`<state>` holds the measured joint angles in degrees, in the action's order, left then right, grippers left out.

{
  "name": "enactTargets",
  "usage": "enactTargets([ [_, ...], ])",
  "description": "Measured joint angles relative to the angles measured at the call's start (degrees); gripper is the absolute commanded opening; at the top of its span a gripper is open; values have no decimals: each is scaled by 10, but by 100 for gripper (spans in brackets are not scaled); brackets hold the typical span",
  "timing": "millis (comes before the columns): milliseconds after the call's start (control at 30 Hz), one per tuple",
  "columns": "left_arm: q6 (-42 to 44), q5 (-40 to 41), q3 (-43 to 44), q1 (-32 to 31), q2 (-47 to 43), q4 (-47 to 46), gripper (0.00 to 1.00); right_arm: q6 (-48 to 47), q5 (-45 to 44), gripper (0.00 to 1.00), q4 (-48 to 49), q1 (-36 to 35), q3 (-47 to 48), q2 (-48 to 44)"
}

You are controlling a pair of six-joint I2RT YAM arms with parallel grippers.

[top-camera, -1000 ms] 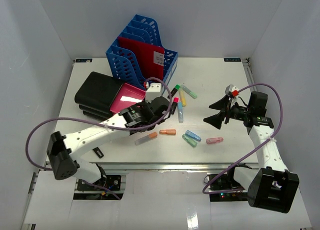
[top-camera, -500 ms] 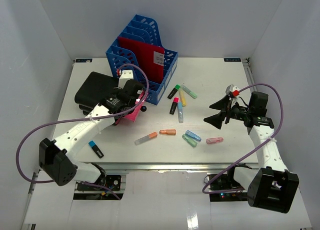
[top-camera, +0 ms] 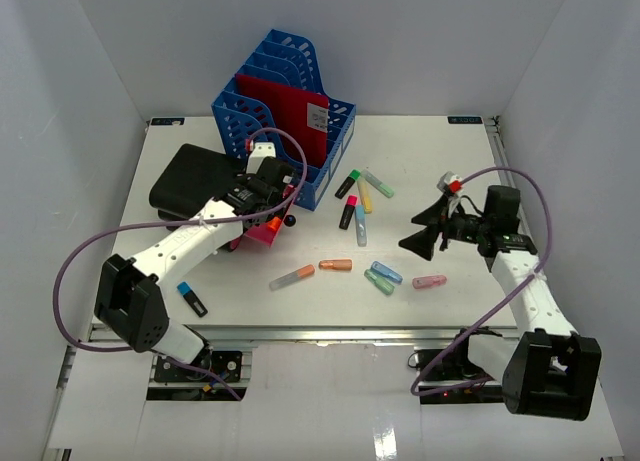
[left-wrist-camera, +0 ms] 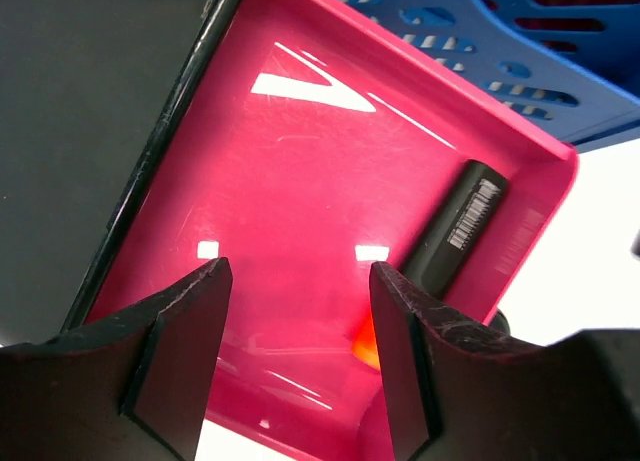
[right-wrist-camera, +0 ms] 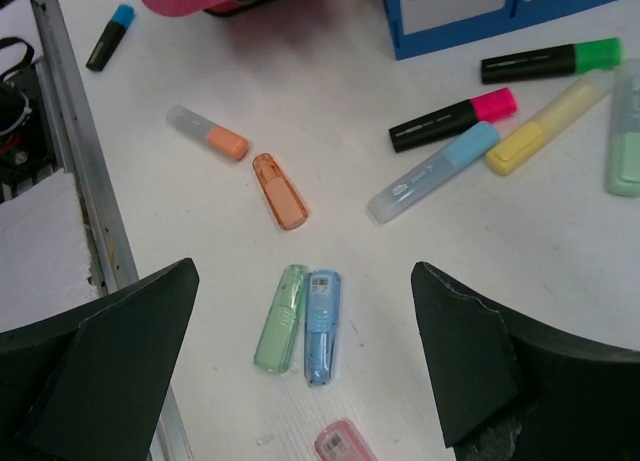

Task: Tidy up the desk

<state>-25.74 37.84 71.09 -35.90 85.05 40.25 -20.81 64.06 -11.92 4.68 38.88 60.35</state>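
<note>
Left claw (left-wrist-camera: 300, 281) spread and empty over pink tray (left-wrist-camera: 300, 171) holding a black marker (left-wrist-camera: 455, 231), right claw (top-camera: 412, 231) spread wide above loose markers (right-wrist-camera: 285, 191) scattered on the white desk (top-camera: 440, 161) under both arms, so tidying looks barely begun, most markers left out.

Pink tray (left-wrist-camera: 300, 161): glossy smooth plastic, lamp glare is reflected on its floor. Black marker (left-wrist-camera: 457, 231) inside: matt plastic, a barcode label is stuck on. Black case (left-wrist-camera: 90, 111): matt, material not made out. Blue file rack (left-wrist-camera: 590, 91): slotted plastic. Desk (top-camera: 440, 161): white, smooth, matt; front rail (right-wrist-camera: 85, 171) is seen as bare metal. Orange highlighter (right-wrist-camera: 283, 193): translucent plastic.
</note>
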Motion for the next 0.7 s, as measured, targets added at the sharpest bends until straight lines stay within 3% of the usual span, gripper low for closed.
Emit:
enactTargets([
  [267, -5, -97, 0, 1, -76, -4, 80, 97, -253, 90, 6, -212, 57, 92],
  [367, -9, -149, -14, 1, -149, -32, 84, 148, -351, 91, 9, -275, 119, 162],
  [500, -26, -216, -78, 0, -295, -83, 86, 210, -460, 100, 5, -346, 214, 274],
  [533, -31, -228, -97, 0, -335, -94, 86, 225, -476, 97, 7, -358, 230, 298],
  [600, -45, -249, -131, 0, -404, -111, 86, 255, -504, 81, 9, -377, 255, 341],
  [700, -63, -263, -169, 0, -472, -119, 86, 287, -532, 73, 6, -388, 280, 384],
])
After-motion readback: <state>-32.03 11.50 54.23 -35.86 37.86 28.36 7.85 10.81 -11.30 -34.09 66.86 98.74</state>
